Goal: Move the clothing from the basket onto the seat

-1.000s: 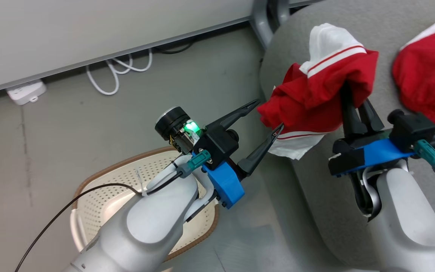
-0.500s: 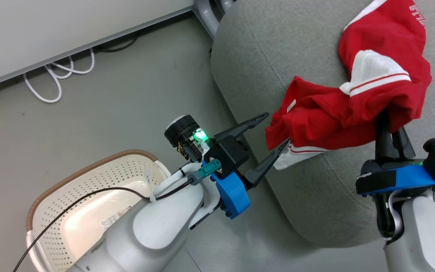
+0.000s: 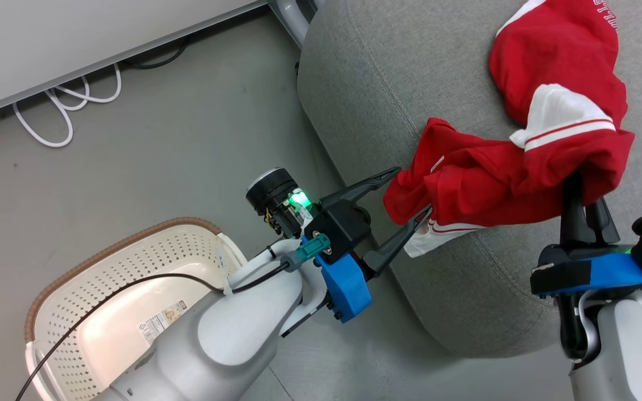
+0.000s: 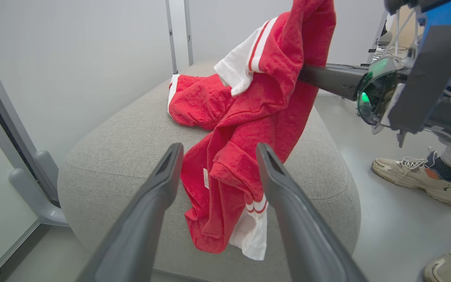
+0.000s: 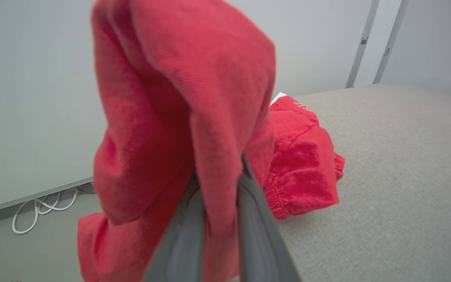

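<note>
A red garment with white striped panels (image 3: 494,178) hangs draped over my right gripper (image 3: 580,182), which is shut on it above the grey seat (image 3: 410,67). Its loose end droops over the seat's rounded edge. My left gripper (image 3: 412,189) is open, with that loose end (image 4: 225,188) between its fingertips and untouched. Another red garment (image 3: 555,50) lies on the seat just behind. From the right wrist, red cloth (image 5: 178,78) covers the closed fingers (image 5: 249,219). The cream basket (image 3: 103,253) stands on the floor at lower left, half hidden by my left arm; the part that shows holds no clothing.
White cables (image 3: 59,111) lie on the floor along the wall. A grey frame leg (image 3: 293,11) stands by the seat's far corner. A person's shoes (image 4: 417,176) are on the floor right of the seat.
The head camera has swung, bringing more of the basket and seat into view. My right gripper has carried its garment closer to the one lying on the seat. The left gripper stays open.
</note>
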`<state>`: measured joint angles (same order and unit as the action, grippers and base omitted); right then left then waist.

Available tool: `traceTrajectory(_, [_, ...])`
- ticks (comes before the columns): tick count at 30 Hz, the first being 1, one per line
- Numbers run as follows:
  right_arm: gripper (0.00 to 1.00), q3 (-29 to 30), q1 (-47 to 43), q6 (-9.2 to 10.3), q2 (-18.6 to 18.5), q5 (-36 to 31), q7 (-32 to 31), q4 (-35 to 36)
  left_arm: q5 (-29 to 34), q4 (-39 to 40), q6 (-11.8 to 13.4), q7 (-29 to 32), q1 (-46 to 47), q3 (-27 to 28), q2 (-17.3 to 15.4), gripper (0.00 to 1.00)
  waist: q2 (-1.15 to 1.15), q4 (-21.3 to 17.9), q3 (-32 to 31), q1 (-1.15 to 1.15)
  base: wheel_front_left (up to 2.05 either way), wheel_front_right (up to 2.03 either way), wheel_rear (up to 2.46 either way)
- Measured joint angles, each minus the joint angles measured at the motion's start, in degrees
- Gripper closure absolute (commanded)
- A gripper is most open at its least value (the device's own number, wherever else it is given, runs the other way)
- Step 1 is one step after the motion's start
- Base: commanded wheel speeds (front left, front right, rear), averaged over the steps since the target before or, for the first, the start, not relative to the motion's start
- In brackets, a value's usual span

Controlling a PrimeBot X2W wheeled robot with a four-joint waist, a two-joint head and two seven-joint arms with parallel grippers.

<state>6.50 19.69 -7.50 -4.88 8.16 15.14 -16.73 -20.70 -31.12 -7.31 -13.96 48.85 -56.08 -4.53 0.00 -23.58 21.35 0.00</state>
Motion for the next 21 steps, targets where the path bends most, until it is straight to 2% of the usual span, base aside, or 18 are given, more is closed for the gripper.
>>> traceTrajectory(5, [1.0, -0.83, 1.75, 0.0, -0.58, -0.15, -0.01, 2.18, -0.29, 0.55, 0.19, -0.08, 0.47, 0.12, -0.36, 0.0, 0.0, 0.42, 0.78, 0.0, 0.0, 0.0, 0.0])
traceTrajectory(12, [1.0, -1.59, 10.42, -0.01, -4.25, -0.65, -0.01, 7.28, 0.1, 2.36, 1.12, 0.38, 2.14, 0.41, -1.83, 0.0, 0.0, 0.75, 3.8, 0.0, 0.0, 0.0, 0.0])
traceTrajectory(17, [1.0, 1.66, 18.57, -0.01, -9.21, -0.03, -0.01, 9.85, 0.51, 4.89, 1.37, 1.53, 3.96, 0.53, -2.69, 0.0, 0.0, 1.14, 7.48, 0.01, 0.0, 0.0, 0.0])
traceTrajectory(21, [1.0, 7.22, 23.92, 0.0, -13.19, 0.75, 0.0, 10.9, 1.24, 6.95, 1.6, 2.89, 5.64, 0.49, -4.04, 0.0, 0.0, 1.62, 11.22, 0.01, 0.0, 0.0, 0.0])
